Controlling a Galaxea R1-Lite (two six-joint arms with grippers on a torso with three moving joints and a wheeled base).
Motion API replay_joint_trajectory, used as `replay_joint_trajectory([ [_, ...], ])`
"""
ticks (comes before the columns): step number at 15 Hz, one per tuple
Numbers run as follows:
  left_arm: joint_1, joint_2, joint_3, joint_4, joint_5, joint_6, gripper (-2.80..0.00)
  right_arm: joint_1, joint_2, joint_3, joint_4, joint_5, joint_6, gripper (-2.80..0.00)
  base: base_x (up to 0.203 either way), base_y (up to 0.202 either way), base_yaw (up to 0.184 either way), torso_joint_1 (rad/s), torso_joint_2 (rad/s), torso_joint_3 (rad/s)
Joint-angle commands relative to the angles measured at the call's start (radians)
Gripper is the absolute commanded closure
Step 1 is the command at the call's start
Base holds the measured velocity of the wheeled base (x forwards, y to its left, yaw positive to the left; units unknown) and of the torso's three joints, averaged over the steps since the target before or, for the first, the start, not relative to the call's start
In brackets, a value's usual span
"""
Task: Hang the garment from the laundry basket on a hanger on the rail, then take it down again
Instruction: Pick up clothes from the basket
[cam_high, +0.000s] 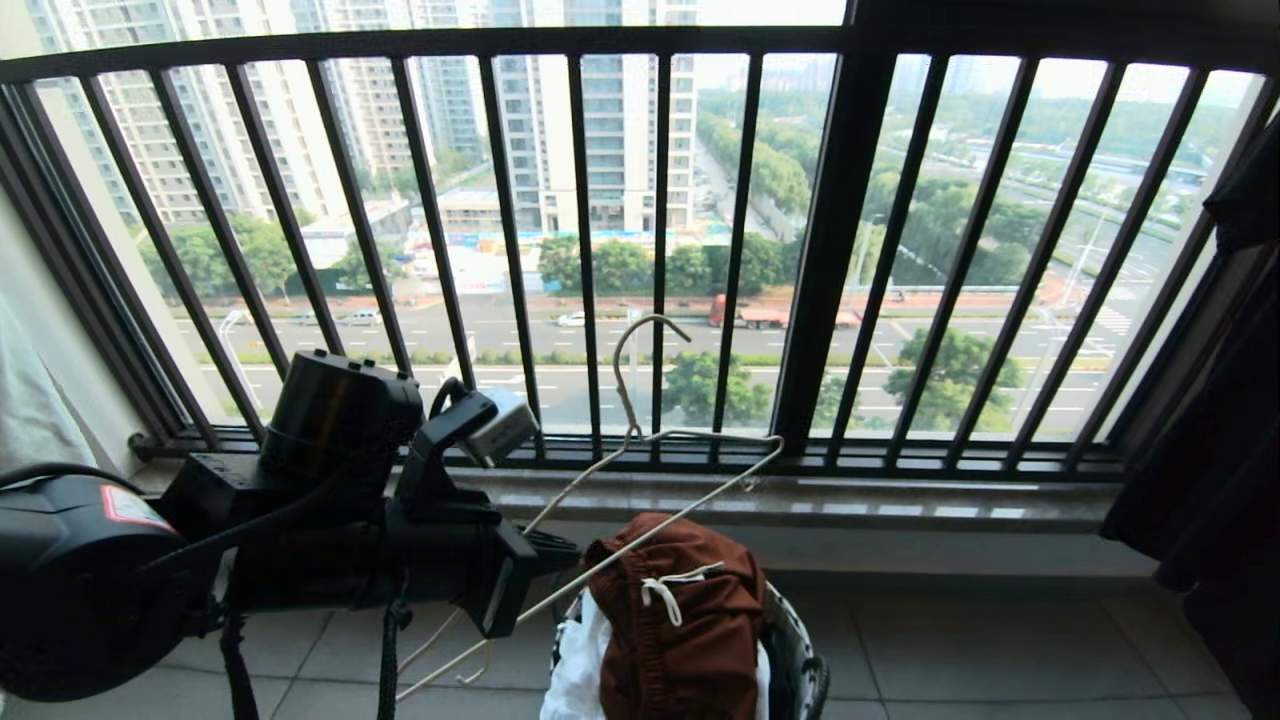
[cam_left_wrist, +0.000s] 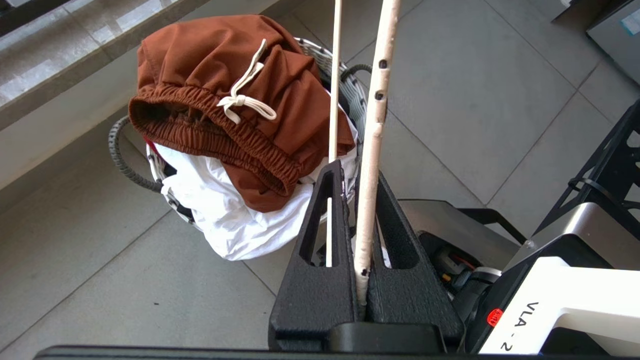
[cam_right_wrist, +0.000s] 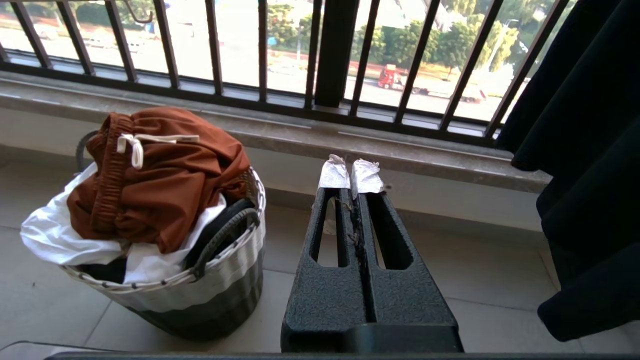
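Nearest to me on the left, my left gripper (cam_high: 560, 560) is clenched on the hanger (cam_high: 660, 500); in the left wrist view its two black fingers (cam_left_wrist: 320, 280) pinch one cream-white wire arm of it between them. The hanger juts out from the grip, its long hook (cam_high: 640, 360) rising in front of the bars and its lower wire slanting down toward the floor tiles at my left.

My right gripper (cam_right_wrist: 352, 180) does not show in the head view. In the right wrist view it hangs low over the grey tiles to the right of the basket, its fingers pressed together on nothing, their tips wrapped in pale tape.

Just beyond my left gripper, the laundry basket (cam_right_wrist: 220, 280) stands on the floor close to the ledge. The garment (cam_high: 685, 610) lies heaped on top of it, rust-brown, its gathered waistband and white drawstring (cam_left_wrist: 245, 97) uppermost. It rests on a white cloth (cam_right_wrist: 55, 235) that spills over the basket's rim.

Farther off runs a pale stone ledge (cam_high: 900, 500), then the black balustrade (cam_high: 830, 250) of vertical bars. Through it I see a wide road with trees and tall buildings. A dark curtain (cam_high: 1220, 450) hangs at the far right.
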Motion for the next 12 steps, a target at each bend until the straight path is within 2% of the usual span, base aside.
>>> replay_joint_trajectory([
  [1,0.000,0.003,0.000,-0.001,-0.002,0.000,0.00,0.000,0.001,-0.001,0.000,0.001,0.000,0.00,0.000,0.000,0.000,-0.115,0.45,0.337],
  [7,0.000,0.001,0.000,-0.001,-0.002,0.000,0.00,0.000,0.001,0.000,0.000,-0.001,0.000,0.00,0.000,0.000,0.000,-0.072,0.43,0.348],
  [12,0.000,-0.004,0.001,-0.001,-0.002,0.000,0.00,0.000,0.001,0.000,0.000,0.001,0.000,0.00,0.000,0.000,0.000,-0.006,0.09,0.077],
])
